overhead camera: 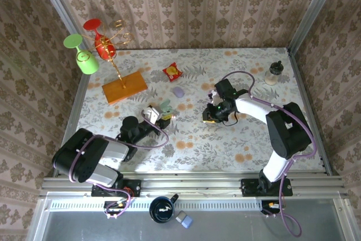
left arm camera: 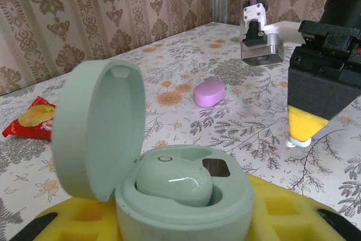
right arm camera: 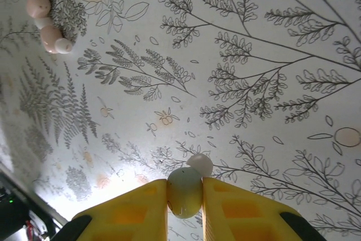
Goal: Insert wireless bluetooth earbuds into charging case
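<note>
One pale green earbud (right arm camera: 183,196) sat clamped in my right gripper (right arm camera: 185,184). The open charging case (left arm camera: 98,134), clamped in my left gripper (overhead camera: 153,116), lay to its left across the counter (overhead camera: 192,150).

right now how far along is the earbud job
Done: one mint earbud sits in the open mint case, gripped by the left gripper. In hand: the right gripper pinches a second pale earbud, away from the case. Left: seat it and close the lid; two pink earbuds lie loose on the table.
</note>
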Controlling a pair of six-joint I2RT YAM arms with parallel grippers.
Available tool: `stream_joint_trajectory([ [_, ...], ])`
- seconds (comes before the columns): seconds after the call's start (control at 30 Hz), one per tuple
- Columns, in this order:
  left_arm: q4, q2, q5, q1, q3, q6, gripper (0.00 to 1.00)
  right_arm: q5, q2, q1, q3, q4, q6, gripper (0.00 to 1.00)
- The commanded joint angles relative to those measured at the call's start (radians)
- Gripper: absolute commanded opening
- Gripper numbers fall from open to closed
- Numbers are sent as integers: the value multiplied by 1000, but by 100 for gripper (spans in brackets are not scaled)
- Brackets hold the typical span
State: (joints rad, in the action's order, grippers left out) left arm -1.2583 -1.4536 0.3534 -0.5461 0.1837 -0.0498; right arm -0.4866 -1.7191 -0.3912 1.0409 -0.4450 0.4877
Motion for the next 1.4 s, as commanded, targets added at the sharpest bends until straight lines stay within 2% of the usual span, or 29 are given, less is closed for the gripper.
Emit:
stream_joint_trajectory([
  [0.0, -20, -11, 32, -9, 20, -22, 27, -57, 10, 16, -10, 24, 15, 22],
  [0.13, -19, -9, 32, -11, 19, -26, 27, -52, -23, 23, -20, 34, 30, 22],
  [0.4, -20, -17, 34, -12, 21, -28, 27, 162, -24, 23, -40, -7, 36, 21],
  [0.57, -20, -24, 41, -15, 26, -23, 27, 216, -10, 12, -68, -8, 54, 21],
  [0.77, -21, -22, 48, -17, 23, -31, 27, 224, -31, -20, -71, 4, 69, 24],
  [1.0, -21, -18, 52, -17, 23, -31, 27, 201, -9, -66, -48, -2, 98, 35],
  [1.17, -20, -13, 55, -17, 22, -30, 27, 140, 35, -69, -57, 54, 116, 42],
  [1.37, -20, -8, 55, -17, 20, -33, 27, 237, 50, -58, 9, -18, -23, 44],
])
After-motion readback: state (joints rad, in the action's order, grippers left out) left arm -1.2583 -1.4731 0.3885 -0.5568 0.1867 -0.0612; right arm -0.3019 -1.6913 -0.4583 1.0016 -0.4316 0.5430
